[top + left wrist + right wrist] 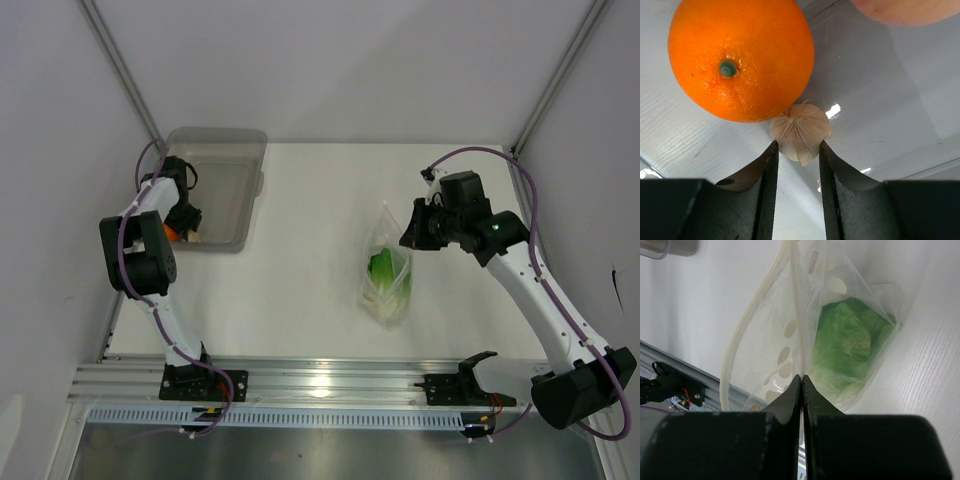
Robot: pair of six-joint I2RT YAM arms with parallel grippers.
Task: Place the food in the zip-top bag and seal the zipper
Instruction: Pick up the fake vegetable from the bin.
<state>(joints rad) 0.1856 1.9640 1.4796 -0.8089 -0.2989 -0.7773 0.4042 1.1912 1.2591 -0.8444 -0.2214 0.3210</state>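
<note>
The left wrist view shows a pale beige lump (801, 131) lying on the bin floor against a round orange fruit (740, 57). My left gripper (797, 145) has its two fingertips pressed on either side of the lump's near end. From above, that gripper (186, 226) reaches down into the bin beside the orange fruit (172, 233). The clear zip-top bag (388, 272) lies mid-table with the green lettuce (384, 268) inside. My right gripper (802, 376) is shut on the bag's upper rim, holding its mouth (760, 325) open, with the lettuce (847, 335) deeper in.
A rigid translucent grey bin (215, 140) stands at the back left and holds the loose food. A pale pinkish round thing (900, 10) shows at the top right of the left wrist view. A metal rail (330, 385) runs along the table's near edge.
</note>
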